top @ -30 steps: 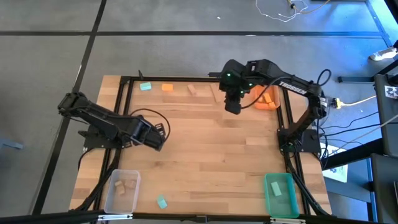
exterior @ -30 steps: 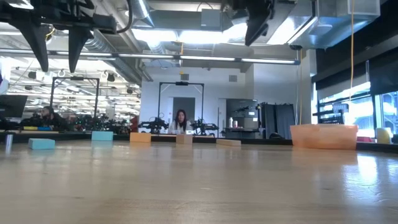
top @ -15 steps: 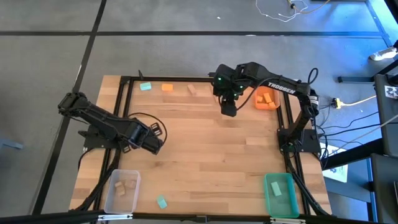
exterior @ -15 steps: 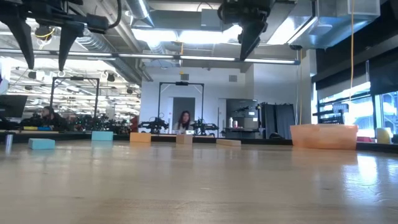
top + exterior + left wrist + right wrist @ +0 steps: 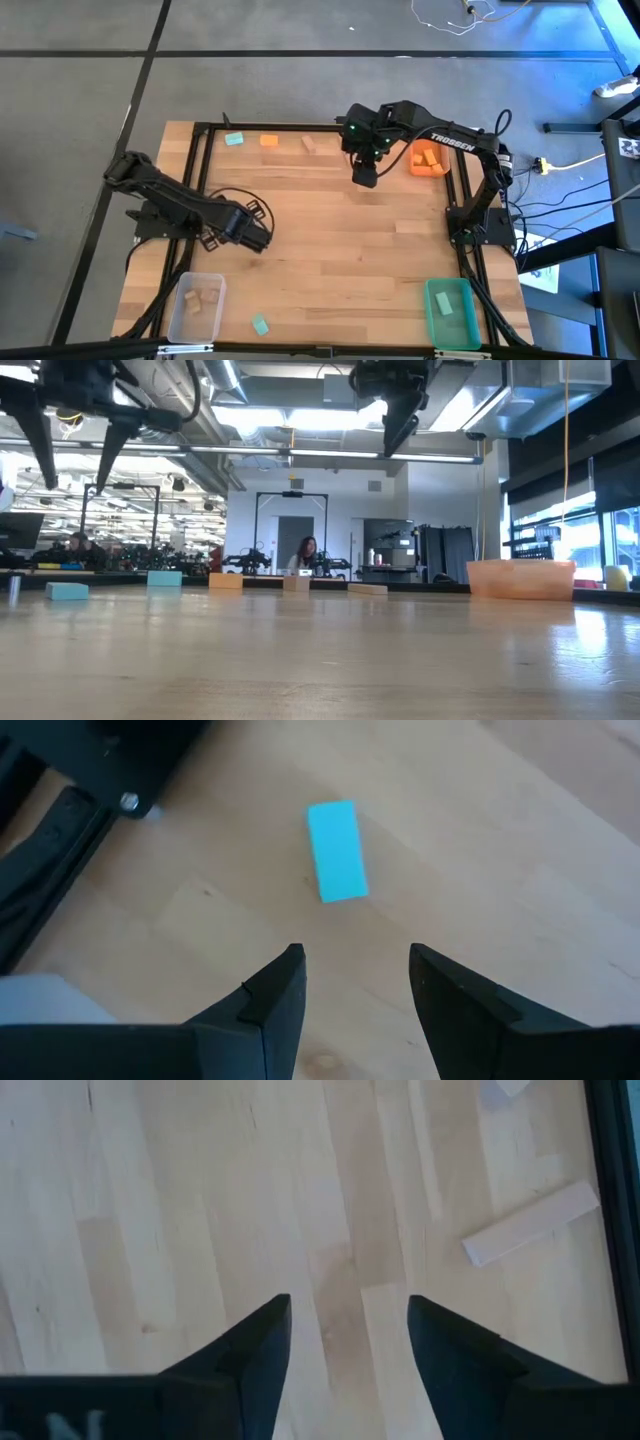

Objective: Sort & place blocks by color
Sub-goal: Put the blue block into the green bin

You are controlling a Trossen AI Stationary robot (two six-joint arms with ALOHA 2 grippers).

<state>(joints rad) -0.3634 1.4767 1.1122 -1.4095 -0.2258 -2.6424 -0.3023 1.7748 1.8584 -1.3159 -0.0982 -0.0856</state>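
Fingers of both grippers stand apart with nothing between them. The left gripper (image 5: 258, 238) hangs left of centre in the high view; its wrist view looks down on a teal block (image 5: 336, 851) lying flat ahead of its fingers (image 5: 270, 1000). This is probably the teal block hidden under the left arm in the high view. To take it well, the gripper should probably come down squarely over the block's long sides and close gently.

The right gripper (image 5: 365, 176) hovers in the upper middle, close to the orange bin (image 5: 428, 160); a pale block (image 5: 530, 1223) lies ahead of it. More blocks (image 5: 268, 141) lie along the top edge. The green bin (image 5: 451, 311) sits at lower right.

What lies inside the bins is hard to count, and the low view cuts off both arms.
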